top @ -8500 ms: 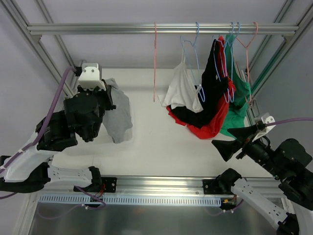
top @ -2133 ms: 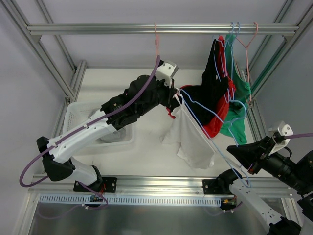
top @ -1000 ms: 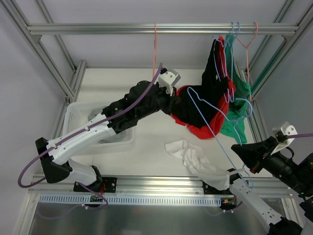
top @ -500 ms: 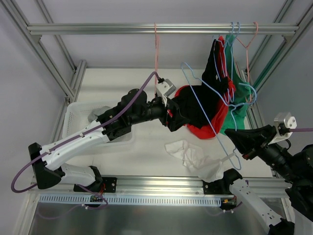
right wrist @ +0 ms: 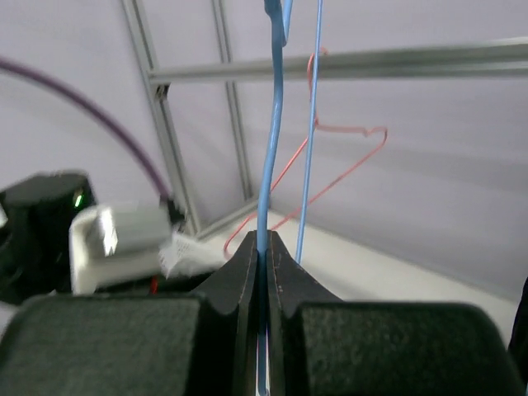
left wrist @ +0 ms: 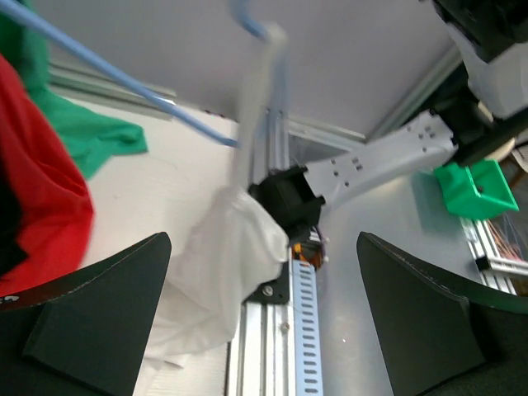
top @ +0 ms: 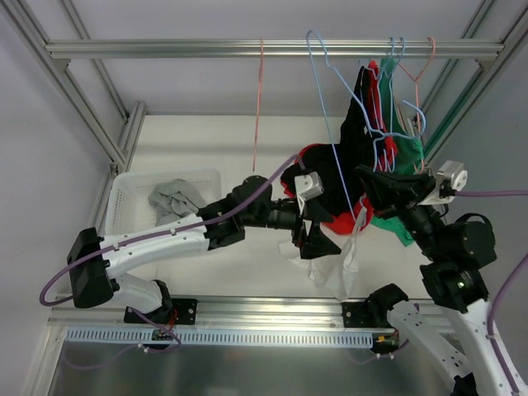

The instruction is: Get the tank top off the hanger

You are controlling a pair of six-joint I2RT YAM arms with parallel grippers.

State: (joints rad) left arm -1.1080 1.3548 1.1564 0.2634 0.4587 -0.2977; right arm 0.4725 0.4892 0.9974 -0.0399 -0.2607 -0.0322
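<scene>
the blue hanger (right wrist: 273, 148) is clamped between the closed fingers of the right gripper (right wrist: 262, 247) and held raised, one shoulder near the top rail (top: 165, 48). the white tank top (top: 345, 257) is seen hanging by one strap from the hanger wire, its lower part bunched over the near edge of the table (top: 247, 268). the left gripper (top: 314, 241) is held wide open just beside the cloth, with nothing grasped.

— Light okay?
— Bright and even; I see only soft shadows.
— Wrist feeds?
— My left one smears the tank top (left wrist: 219, 280) with motion blur; my right fingers (right wrist: 313, 330) sit in focus.
</scene>
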